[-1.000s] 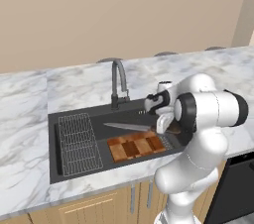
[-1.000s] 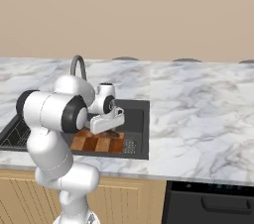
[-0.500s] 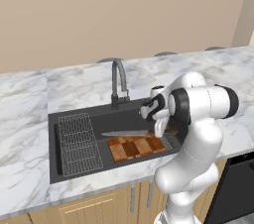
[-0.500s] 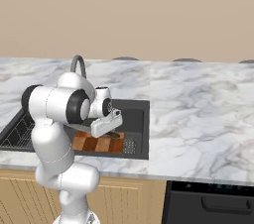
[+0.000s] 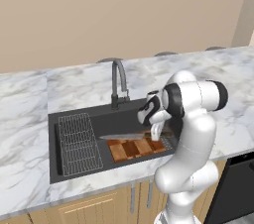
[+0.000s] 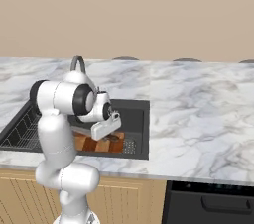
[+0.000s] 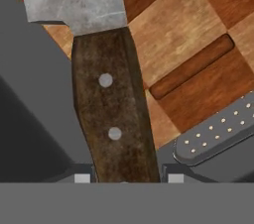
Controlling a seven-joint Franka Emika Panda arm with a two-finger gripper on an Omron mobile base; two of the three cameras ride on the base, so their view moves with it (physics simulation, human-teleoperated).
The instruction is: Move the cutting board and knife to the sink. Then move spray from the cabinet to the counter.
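Observation:
The checkered cutting board lies flat on the floor of the dark sink, at its right end. My gripper reaches down into the basin, shut on the dark wooden handle of the knife. The silver blade points left, about level, just over the board's far edge. Whether the knife touches the board I cannot tell. The spray is out of view.
A wire rack fills the sink's left section and the dark arched faucet stands behind the basin. A perforated drain cover sits right of the board. White marble counter surrounds the sink; a dark appliance front lies below right.
My gripper has sunk lower into the sink with the knife in it, bringing the blade down close over the cutting board. The board has stayed put.

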